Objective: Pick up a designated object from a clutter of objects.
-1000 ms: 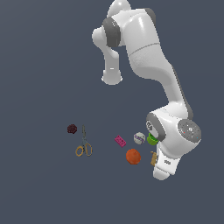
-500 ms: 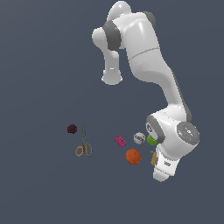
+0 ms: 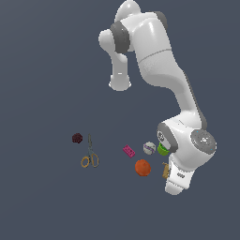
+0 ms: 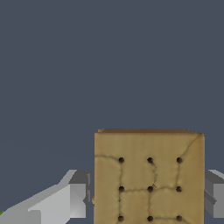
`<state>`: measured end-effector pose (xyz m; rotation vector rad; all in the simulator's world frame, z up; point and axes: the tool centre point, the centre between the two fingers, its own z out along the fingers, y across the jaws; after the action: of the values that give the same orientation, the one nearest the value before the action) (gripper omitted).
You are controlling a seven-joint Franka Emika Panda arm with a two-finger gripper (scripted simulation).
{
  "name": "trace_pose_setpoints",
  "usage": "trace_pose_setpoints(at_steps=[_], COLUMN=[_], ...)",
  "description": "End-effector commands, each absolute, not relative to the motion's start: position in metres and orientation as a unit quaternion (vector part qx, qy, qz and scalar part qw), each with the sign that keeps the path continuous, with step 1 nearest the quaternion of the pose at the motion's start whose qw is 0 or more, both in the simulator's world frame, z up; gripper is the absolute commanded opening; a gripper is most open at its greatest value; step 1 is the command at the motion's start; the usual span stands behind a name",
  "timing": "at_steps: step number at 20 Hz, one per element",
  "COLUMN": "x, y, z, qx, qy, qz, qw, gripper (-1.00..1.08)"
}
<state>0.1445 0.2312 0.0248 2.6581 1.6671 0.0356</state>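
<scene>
Open jaws flank the tan cracker (image 4: 148,179) on a plain dark grey-blue floor (image 3: 47,197).

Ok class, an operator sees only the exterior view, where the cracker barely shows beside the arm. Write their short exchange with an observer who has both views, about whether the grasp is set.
Operator: Is the cracker lined up for a grasp? Here it is just a tan sliver.
Observer: Yes. In the wrist view it sits between the two fingers, with its dotted face to the camera.
Operator: Are they pressing on it?
Observer: Not on both sides. A thin gap shows between one finger and the cracker's edge.
</scene>
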Motion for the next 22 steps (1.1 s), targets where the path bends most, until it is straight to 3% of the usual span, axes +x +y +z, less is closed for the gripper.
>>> trace_pose_setpoints(at_steps=[1,12,22], x=[0.146,0.139,0.124], y=[0.231,0.194,0.109], z=[0.029,0.059,0.129], qx=[0.847,0.847,0.847], qy=[0.531,0.531,0.531], qz=[0.014,0.013,0.010], qw=[0.002,0.003,0.003], gripper=[-1.00,-1.00,-1.00])
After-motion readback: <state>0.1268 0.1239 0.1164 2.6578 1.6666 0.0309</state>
